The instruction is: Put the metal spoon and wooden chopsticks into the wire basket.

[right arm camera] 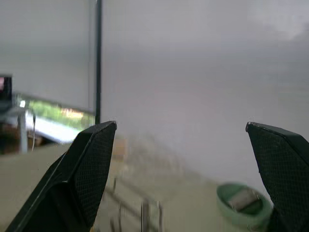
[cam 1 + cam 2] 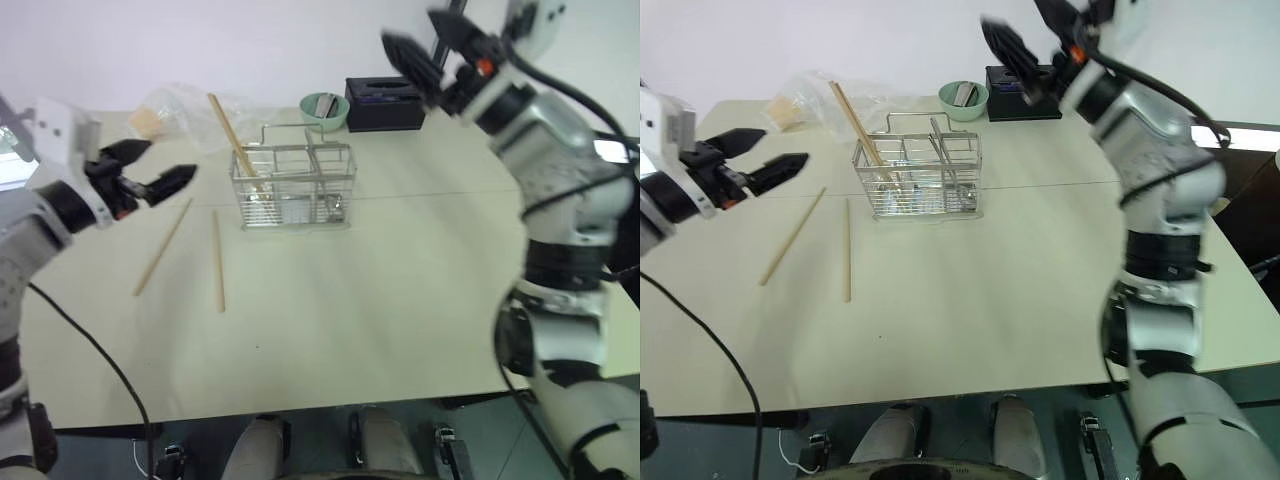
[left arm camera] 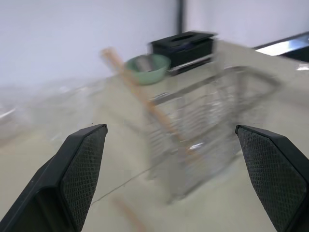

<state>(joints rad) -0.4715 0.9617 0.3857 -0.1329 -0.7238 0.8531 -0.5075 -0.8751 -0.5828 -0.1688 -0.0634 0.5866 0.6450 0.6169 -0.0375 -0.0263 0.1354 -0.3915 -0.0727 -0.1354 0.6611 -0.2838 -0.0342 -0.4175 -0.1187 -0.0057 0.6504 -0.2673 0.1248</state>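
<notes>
Chopsticks are the worry from where I stand. Two of the wooden chopsticks (image 2: 233, 137) already lean in the wire basket (image 2: 296, 187), their tops poking out over the left rim at a slant toward the back of the table (image 2: 400, 300). Two more lie flat on the table just left of the basket, one angled (image 2: 164, 246) and one running nearly straight toward the front edge (image 2: 218, 260), close together but not touching.

The left gripper (image 2: 148, 172) hangs above the table to the left of those loose sticks, jaws spread wide and holding nothing. The right gripper (image 2: 1025, 45) is raised high over the back of the table, near the black box (image 2: 385, 104) and the small green bowl (image 2: 325, 110), jaws also wide and empty.

I cannot pick out the metal spoon for certain; something shiny glints low inside the basket, but it may only be wire.

The risks, as I judge them: the sticks are thin and lie flat, so the left gripper's fingers could skate over one or nudge it away instead of pinching it. Gripped near one end, a stick would droop and could catch on the basket rim. A clumsy drop could knock the leaning chopsticks out or shove the light basket. The crumpled clear plastic bag (image 2: 180, 108) behind them could snag an arm reaching across.
</notes>
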